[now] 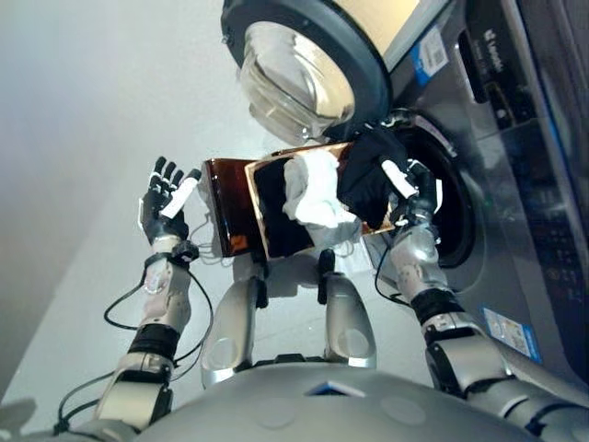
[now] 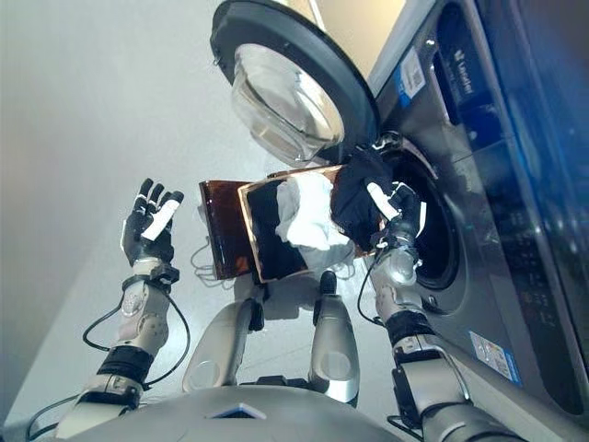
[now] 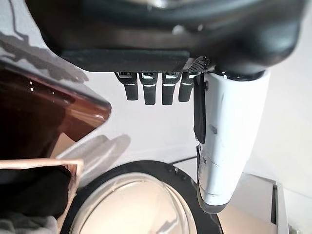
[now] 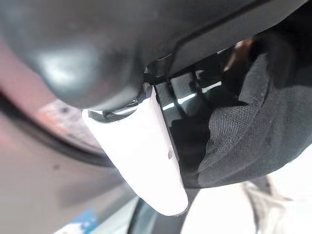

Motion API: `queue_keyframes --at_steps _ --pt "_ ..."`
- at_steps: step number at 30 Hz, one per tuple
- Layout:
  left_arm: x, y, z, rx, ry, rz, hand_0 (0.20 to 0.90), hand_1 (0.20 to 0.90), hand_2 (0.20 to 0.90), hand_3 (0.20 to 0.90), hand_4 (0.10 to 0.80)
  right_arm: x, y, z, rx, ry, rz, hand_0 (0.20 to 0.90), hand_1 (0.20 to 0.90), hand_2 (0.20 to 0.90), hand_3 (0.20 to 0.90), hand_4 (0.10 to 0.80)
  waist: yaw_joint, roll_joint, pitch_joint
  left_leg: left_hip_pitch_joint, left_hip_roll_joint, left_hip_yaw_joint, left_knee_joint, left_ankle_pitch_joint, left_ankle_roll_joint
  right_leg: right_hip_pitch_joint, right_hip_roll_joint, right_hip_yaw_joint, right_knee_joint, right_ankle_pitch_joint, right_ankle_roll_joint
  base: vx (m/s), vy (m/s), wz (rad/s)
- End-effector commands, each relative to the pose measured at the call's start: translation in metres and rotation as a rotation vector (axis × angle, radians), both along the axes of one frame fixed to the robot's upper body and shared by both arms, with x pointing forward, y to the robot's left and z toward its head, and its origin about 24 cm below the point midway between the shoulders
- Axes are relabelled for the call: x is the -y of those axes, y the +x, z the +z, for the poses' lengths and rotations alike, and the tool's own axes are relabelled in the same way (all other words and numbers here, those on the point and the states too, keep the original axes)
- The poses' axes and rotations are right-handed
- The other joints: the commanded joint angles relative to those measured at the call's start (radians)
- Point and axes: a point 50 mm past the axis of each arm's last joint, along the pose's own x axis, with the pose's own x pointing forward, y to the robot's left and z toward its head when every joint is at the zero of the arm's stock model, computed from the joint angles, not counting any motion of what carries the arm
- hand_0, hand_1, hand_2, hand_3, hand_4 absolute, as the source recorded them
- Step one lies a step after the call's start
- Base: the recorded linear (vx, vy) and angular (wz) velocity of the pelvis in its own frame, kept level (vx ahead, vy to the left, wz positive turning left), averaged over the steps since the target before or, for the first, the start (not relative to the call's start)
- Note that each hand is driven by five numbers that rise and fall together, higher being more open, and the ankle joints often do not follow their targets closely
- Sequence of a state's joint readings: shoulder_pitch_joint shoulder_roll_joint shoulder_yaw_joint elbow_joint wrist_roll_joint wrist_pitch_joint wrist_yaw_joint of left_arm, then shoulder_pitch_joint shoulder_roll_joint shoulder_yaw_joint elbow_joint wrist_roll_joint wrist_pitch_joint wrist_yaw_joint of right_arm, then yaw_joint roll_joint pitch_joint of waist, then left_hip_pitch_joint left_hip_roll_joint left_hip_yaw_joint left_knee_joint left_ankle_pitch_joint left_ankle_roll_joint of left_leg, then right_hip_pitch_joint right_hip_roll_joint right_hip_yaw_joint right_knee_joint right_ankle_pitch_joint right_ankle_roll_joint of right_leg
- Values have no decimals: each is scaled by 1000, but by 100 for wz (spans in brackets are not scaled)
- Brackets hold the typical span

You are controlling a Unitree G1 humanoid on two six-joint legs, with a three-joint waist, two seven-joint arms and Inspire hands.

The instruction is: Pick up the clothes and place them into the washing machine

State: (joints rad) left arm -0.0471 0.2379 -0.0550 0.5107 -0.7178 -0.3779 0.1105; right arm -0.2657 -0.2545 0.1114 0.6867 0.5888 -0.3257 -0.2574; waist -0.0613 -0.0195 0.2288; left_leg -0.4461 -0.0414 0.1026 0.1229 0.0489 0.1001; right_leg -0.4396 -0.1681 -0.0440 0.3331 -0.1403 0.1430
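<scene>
A black garment [image 1: 366, 170] hangs bunched at the rim of the washing machine's round opening [image 1: 453, 230]. My right hand [image 1: 411, 191] is shut on it, the white-covered thumb pressed against the cloth [image 4: 253, 122]. A white garment [image 1: 313, 191] lies heaped in the brown see-through basket [image 1: 232, 207] just left of that hand. My left hand [image 1: 166, 198] is raised to the left of the basket, apart from it, fingers [image 3: 165, 90] straight and holding nothing.
The grey washing machine [image 1: 525, 184] fills the right side. Its round glass door [image 1: 299, 69] stands swung open above the basket. A pale floor [image 1: 83, 138] spreads out to the left.
</scene>
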Motion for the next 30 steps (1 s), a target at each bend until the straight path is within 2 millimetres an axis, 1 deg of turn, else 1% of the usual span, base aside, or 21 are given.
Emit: queue_keyframes --at_steps 1,3,4,5,8,12,13,14,15,16,17,19,23,25,26,28,30 --pt "-11 11 27 144 102 23 900 900 900 900 800 9 11 49 273 -68 24 200 200 200 200 300 12 -18 -61 82 29 -24 -4 -60 -96 16 -5 -23 -173 236 -23 73 -11 -6" --pt "-11 9 21 112 130 15 900 900 900 900 800 11 8 55 293 -100 40 200 200 200 200 300 9 -28 -74 121 37 -20 -32 -52 -103 64 -1 -25 -217 246 -18 104 -20 -8" --pt "-11 9 21 112 130 15 900 900 900 900 800 11 8 55 293 -100 40 200 200 200 200 300 9 -28 -74 122 37 -20 -33 -52 -103 65 -1 -25 -218 246 -18 110 -30 -12" --pt "-12 6 18 87 167 0 900 900 900 900 800 12 5 58 307 -119 60 200 200 200 200 300 8 -35 -82 146 40 -20 -38 -52 -106 89 4 -21 -230 250 -18 50 -17 -9" --pt "-12 5 15 67 180 -4 900 900 900 900 800 14 2 60 320 -126 70 200 200 200 200 300 6 -39 -91 170 41 -18 -47 -51 -107 112 4 -19 -245 254 -15 85 -10 -6" --pt "-11 3 6 18 204 -26 900 900 900 900 800 12 -2 65 326 -203 131 200 200 200 200 300 1 -41 -108 231 44 -11 -74 -48 -109 161 13 -14 -258 249 -14 77 -4 -4" --pt "-12 2 2 -2 214 -26 900 900 900 900 800 12 -4 63 317 -212 140 200 200 200 200 300 -2 -41 -117 245 44 -10 -86 -46 -110 172 17 -11 -263 247 -14 123 -5 -4" --pt "-10 2 0 -15 230 -40 900 900 900 900 800 11 -7 57 282 -240 163 200 200 200 200 300 -3 -40 -131 277 46 -9 -111 -39 -113 196 21 -15 -269 243 -13 94 -4 -4" --pt "-10 2 0 -15 230 -40 900 900 900 900 800 11 -7 57 282 -241 163 200 200 200 200 300 -2 -40 -130 280 46 -9 -113 -39 -113 198 21 -15 -269 243 -13 107 -11 -9" --pt "-9 1 -4 -42 261 -65 900 900 900 900 800 7 -7 53 244 -311 207 200 200 200 200 300 -3 -40 -144 304 49 -10 -125 -38 -116 216 24 -16 -271 237 -11 45 -8 -4" --pt "-9 1 -4 -42 261 -65 900 900 900 900 800 7 -7 53 244 -312 207 200 200 200 200 300 -3 -40 -143 306 50 -10 -126 -37 -116 218 24 -16 -272 237 -11 70 -8 -4" --pt "-8 1 -7 -56 276 -74 900 900 900 900 800 -1 -7 49 223 -326 258 200 200 200 200 300 -4 -43 -148 322 51 -5 -119 -45 -115 234 25 -11 -271 232 -11 48 -7 -1" --pt "-4 2 -7 -60 296 -84 900 900 900 900 800 -25 -5 41 192 -377 378 200 200 200 200 300 3 -46 -146 339 50 -6 -91 -67 -109 262 24 -8 -278 222 -14 27 -2 -3" --pt "0 3 -8 -58 281 -78 900 900 900 900 800 -43 -3 36 179 -373 421 200 200 200 200 300 9 -44 -148 349 50 -7 -90 -72 -107 276 24 -9 -286 219 -13 21 6 0" --pt "0 3 -8 -58 282 -77 900 900 900 900 800 -44 -3 36 179 -373 421 200 200 200 200 300 9 -44 -147 350 50 -7 -90 -72 -107 277 24 -9 -286 219 -13 16 21 -4" --pt "0 2 -7 -53 279 -71 900 900 900 900 800 -52 -3 33 174 -363 441 200 200 200 200 300 13 -42 -152 352 48 -8 -94 -71 -107 286 21 -14 -291 219 -12 2 10 -2" --pt "1 2 -4 -41 286 -72 900 900 900 900 800 -56 -2 33 173 -379 450 200 200 200 200 300 16 -41 -156 354 46 -11 -99 -70 -107 290 19 -20 -295 218 -10 -7 31 9"
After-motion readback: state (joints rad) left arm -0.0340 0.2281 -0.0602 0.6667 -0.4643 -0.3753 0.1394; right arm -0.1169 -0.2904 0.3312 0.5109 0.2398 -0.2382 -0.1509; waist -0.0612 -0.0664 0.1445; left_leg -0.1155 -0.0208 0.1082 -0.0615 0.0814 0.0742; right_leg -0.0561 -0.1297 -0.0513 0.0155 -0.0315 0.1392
